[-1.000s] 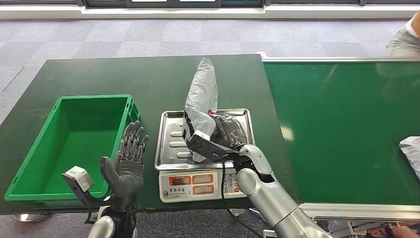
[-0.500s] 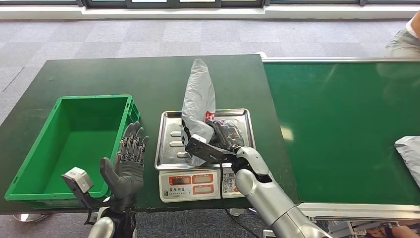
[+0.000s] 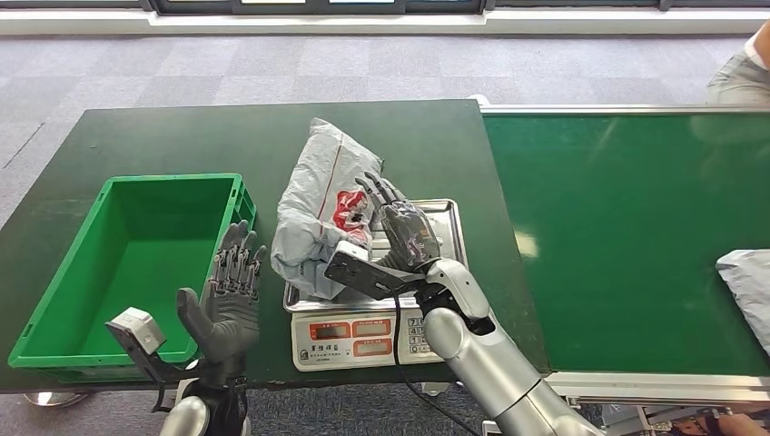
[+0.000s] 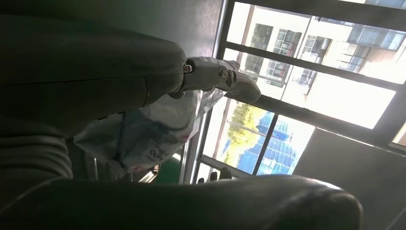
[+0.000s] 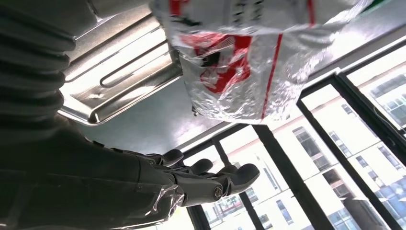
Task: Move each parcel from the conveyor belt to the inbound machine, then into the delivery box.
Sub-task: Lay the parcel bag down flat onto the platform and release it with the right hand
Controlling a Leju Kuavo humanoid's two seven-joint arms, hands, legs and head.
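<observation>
A grey plastic parcel (image 3: 318, 213) with a red label lies tilted over the left side of the scale's steel tray (image 3: 447, 218), hanging past the tray's left edge. My right hand (image 3: 399, 232) is just to its right above the tray, fingers spread, holding nothing. The right wrist view shows the parcel (image 5: 249, 62) apart from my fingers (image 5: 206, 184), with the tray (image 5: 119, 81) beside it. My left hand (image 3: 227, 300) stands open, palm up, between the green box (image 3: 172, 179) and the scale (image 3: 363, 343). The left wrist view sees the parcel (image 4: 143, 129) past my thumb (image 4: 215, 79).
The conveyor belt (image 3: 626, 236) runs along the right; a second grey parcel (image 3: 749, 286) lies at its right edge. A person (image 3: 740, 73) stands at the far right. The dark table (image 3: 182, 136) has free room behind the box.
The parcel stood upright in my right hand; now it has tipped over to the left and the hand has let go, fingers spread. The belt parcel has crept left.
</observation>
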